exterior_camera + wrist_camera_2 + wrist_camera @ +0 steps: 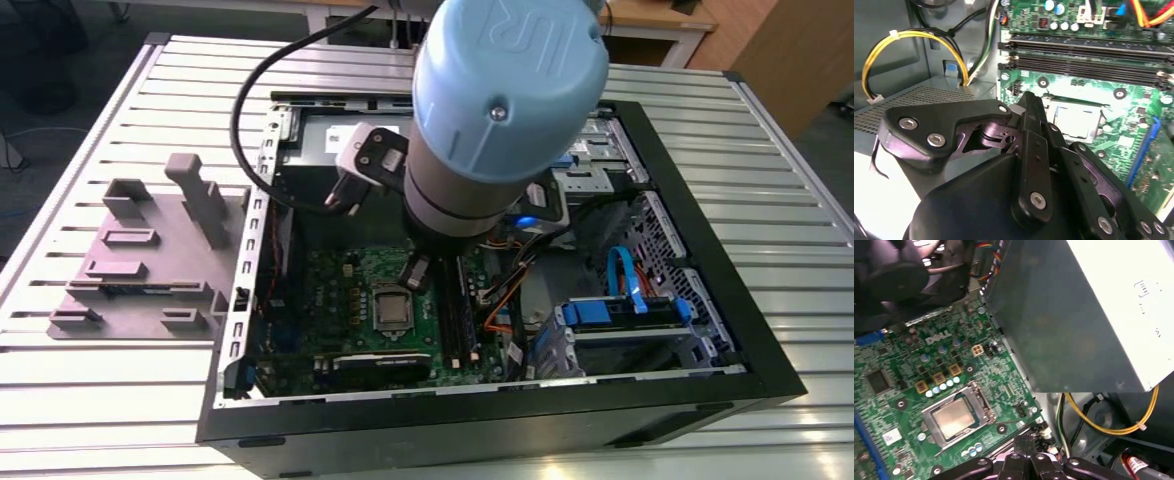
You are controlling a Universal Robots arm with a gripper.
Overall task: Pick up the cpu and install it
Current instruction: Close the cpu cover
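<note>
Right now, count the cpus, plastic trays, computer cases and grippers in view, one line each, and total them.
cpu: 1
plastic tray: 1
computer case: 1
gripper: 1
Total: 4

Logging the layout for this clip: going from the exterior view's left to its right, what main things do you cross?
Mauve-grey plastic tray → the open computer case's left wall → the cpu sitting in its socket on the green motherboard → blue drive bracket → the case's black right wall.
</note>
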